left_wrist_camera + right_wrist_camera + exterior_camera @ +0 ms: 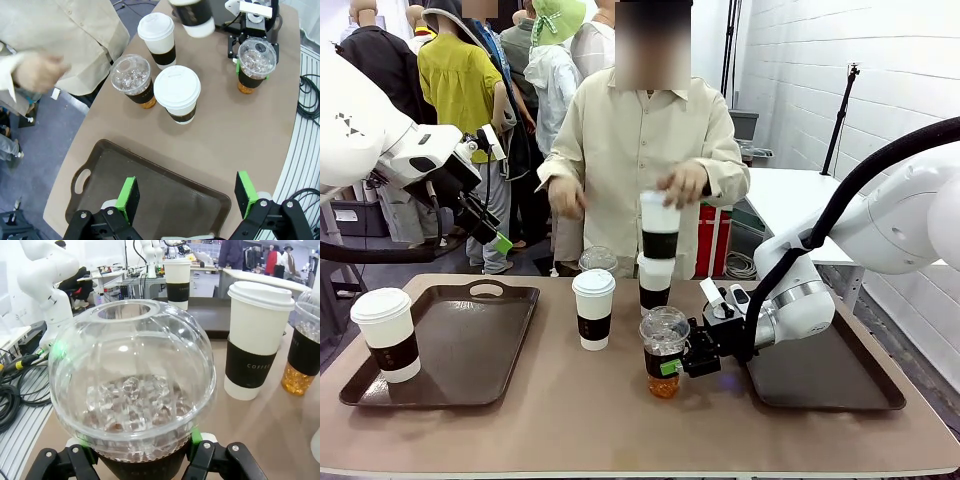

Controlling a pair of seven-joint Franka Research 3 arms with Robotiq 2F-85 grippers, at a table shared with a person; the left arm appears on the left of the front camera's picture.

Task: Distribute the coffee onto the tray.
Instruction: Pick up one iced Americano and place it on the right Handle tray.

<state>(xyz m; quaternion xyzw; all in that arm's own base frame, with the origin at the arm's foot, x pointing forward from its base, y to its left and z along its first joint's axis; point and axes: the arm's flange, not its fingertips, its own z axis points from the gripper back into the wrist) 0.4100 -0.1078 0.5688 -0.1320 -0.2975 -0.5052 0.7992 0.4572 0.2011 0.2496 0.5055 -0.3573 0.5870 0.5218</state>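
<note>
now | right pincer [670,366] grips dome cup [664,335] | white cup [593,310] just beside

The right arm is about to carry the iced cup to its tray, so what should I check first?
Grip, right hand shut on the iced cup: ok.
Cup upright, dome lid on: ok.
Target, right tray has bare floor beside the arm: ok.
Path, person's hand holds a white cup close behind the iced cup: not ok.
Other arm, left hand open, apart over the left tray: ok.
</note>
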